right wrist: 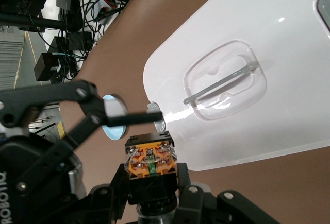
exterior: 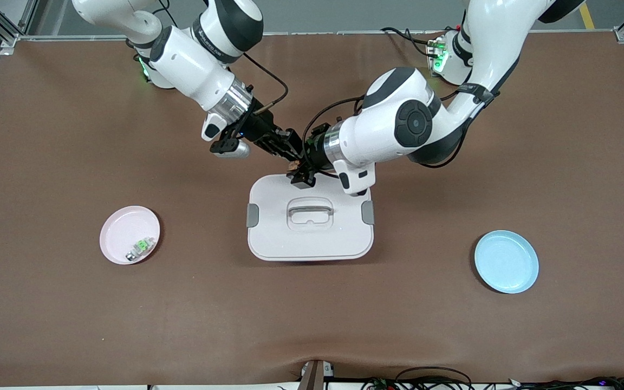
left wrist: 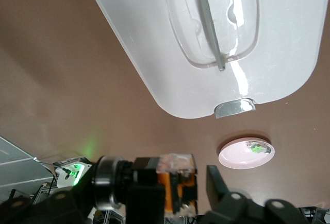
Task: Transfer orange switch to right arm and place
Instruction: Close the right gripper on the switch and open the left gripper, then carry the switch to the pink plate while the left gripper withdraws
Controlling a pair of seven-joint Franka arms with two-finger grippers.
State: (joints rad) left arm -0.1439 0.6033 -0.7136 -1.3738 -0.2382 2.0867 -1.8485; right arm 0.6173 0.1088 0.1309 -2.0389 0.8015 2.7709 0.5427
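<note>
The orange switch point(exterior: 294, 164) hangs in the air over the edge of the white lidded box point(exterior: 290, 244) that lies farthest from the front camera. My right gripper point(exterior: 289, 147) is shut on the switch's black body. In the right wrist view the switch's orange face point(right wrist: 150, 157) points outward between the two fingers of the right gripper point(right wrist: 149, 176). My left gripper point(exterior: 302, 176) is at the same spot and stands open. In the left wrist view one left finger point(left wrist: 216, 182) stands apart from the orange switch point(left wrist: 178, 183).
A pink plate point(exterior: 119, 227) toward the right arm's end holds a small clear part with a green centre point(exterior: 141, 246). A light blue plate point(exterior: 506, 261) lies toward the left arm's end. The white box has a recessed handle point(exterior: 310, 210) in its lid.
</note>
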